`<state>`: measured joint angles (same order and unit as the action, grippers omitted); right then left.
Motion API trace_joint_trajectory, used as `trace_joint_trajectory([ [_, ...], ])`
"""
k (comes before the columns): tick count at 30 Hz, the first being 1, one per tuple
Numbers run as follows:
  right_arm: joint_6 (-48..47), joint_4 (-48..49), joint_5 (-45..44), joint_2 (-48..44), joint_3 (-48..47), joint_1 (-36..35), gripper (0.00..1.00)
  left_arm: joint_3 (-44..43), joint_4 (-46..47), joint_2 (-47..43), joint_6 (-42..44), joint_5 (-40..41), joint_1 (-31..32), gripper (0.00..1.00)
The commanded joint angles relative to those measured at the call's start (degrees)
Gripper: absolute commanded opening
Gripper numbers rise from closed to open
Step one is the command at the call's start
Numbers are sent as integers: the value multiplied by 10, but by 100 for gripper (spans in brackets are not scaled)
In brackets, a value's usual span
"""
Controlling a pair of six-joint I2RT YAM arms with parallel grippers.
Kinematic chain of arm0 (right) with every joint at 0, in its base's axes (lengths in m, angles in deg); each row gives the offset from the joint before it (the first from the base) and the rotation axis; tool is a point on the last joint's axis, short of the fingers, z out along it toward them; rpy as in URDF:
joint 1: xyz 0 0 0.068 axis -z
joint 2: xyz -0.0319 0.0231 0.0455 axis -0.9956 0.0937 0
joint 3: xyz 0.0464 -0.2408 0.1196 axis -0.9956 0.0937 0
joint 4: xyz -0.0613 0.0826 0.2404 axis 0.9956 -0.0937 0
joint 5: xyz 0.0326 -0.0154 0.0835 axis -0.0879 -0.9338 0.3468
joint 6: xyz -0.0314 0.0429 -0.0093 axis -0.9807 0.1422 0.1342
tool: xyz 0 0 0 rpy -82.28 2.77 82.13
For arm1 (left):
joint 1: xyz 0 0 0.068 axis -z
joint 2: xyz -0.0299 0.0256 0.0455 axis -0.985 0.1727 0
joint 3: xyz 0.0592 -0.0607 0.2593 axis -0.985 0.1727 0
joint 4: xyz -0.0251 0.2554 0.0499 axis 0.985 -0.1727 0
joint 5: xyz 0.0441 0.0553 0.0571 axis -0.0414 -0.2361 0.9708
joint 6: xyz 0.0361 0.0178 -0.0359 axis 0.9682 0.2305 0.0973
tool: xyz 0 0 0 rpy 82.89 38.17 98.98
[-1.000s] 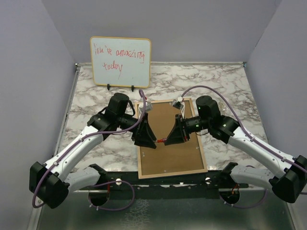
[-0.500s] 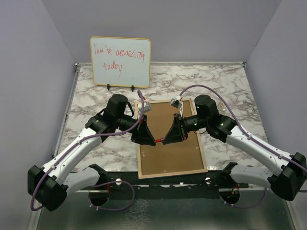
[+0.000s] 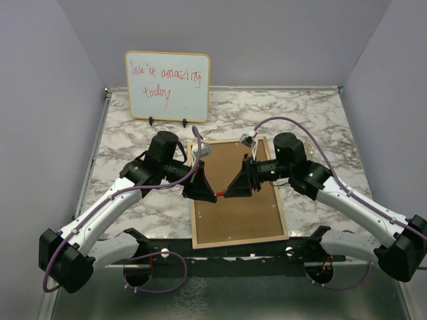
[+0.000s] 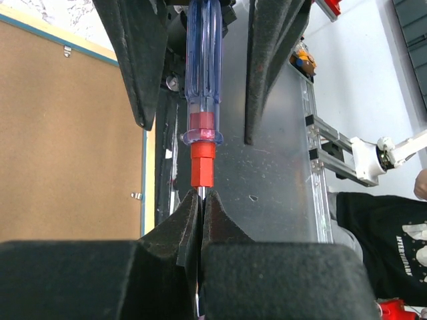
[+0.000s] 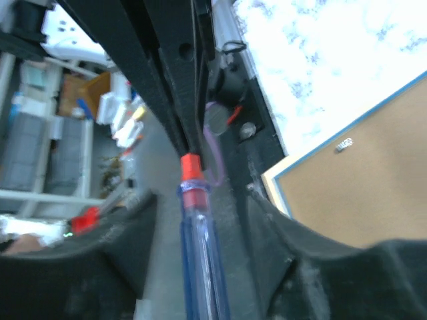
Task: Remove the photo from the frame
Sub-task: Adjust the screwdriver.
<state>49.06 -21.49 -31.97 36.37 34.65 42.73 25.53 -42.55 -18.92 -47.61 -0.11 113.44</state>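
Left wrist view: the left gripper (image 4: 201, 200) is clamped on the shaft of a clear-blue-handled, red-collared screwdriver (image 4: 202, 100); the right gripper (image 5: 200, 227) is spread around its handle. Beneath both lies the rectangular blue-rimmed frame (image 4: 144, 167), brown board (image 4: 67, 133) up, photo hidden under it: judged thin, crease-prone, best taken by an edge. Marble tabletop (image 3: 320, 127) lies outward.

The frame (image 3: 240, 220) lies flat on the table (image 3: 313, 120), back upward (brown board, pale wood rim), its long sides running 12 to 6 o'clock.
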Motion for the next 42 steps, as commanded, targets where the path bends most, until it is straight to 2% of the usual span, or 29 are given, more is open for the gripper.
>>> trace_joint_trajectory([
  [1,37,34,-80,-41,29,3,68,-4,-4,4,17,-2,1,0],
  [4,54,64,-58,-41,41,13,71,-5,-2,7,18,-1,0,0],
  [9,98,172,20,-42,73,19,63,-7,12,3,12,0,1,0],
  [11,103,177,24,-44,74,20,57,-7,14,2,10,0,1,0],
  [18,110,184,39,-59,89,22,50,0,45,-6,-16,11,0,0],
  [23,109,182,54,-56,90,22,50,2,67,-9,-34,14,-1,0],
  [26,105,181,59,-52,87,22,31,3,67,-8,-40,13,-1,0],
  [28,91,160,62,-50,77,22,28,6,68,-13,-40,14,-1,0],
  [35,89,155,44,-59,77,22,2,10,69,-11,-45,22,-1,0],
  [37,85,144,34,-60,78,22,0,11,69,-9,-46,35,-1,0],
  [38,83,139,28,-60,78,22,0,11,67,-8,-47,45,-1,4],
  [40,80,128,8,-62,80,22,0,11,62,-3,-43,64,-1,21],
  [41,79,120,-4,-63,80,22,0,12,59,-2,-41,79,-1,39],
  [42,77,108,-19,-63,79,22,0,12,55,-2,-39,103,-1,51],
])
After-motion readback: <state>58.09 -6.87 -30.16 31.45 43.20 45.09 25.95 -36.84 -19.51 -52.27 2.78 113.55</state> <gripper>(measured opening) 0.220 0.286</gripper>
